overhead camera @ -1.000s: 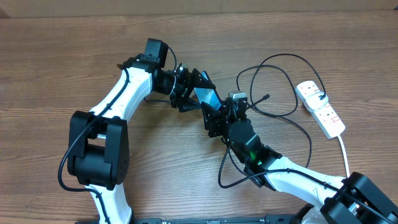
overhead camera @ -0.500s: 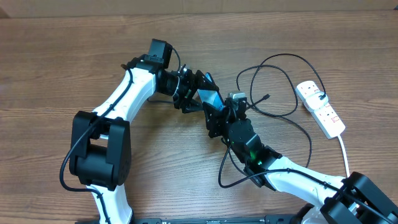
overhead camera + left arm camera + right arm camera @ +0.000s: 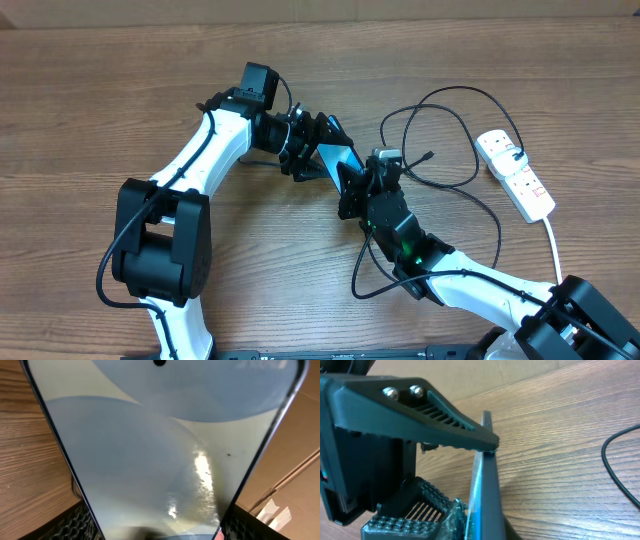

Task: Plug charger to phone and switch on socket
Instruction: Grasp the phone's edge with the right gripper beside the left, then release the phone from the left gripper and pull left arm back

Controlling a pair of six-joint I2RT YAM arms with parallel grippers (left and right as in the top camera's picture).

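While the left claw [image 3: 305, 150] is clamping the phone [image 3: 338, 156] by its long edges, we are seeing the handset tilted up off the counter [image 3: 100, 100] at mid-scene. Its pale blue screen is filling the left wrist view between the two pads. The right claw [image 3: 352, 188] is meeting the phone's near end, but we cannot tell whether it is pinching the frame or only touching it. The charger [image 3: 460, 89] is lying in loose loops to the right. Its small plug [image 3: 427, 157] is resting just beside the right claw, held by neither. The socket [image 3: 515, 175] is sitting further right, well apart.

We are judging the shared hold to be the weak spot. If one claw is letting go before the other is gripping firmly, the slim phone could twist or drop edge-first. One cable loop is also running close by the right forearm, so a careless sweep could drag the plug away.
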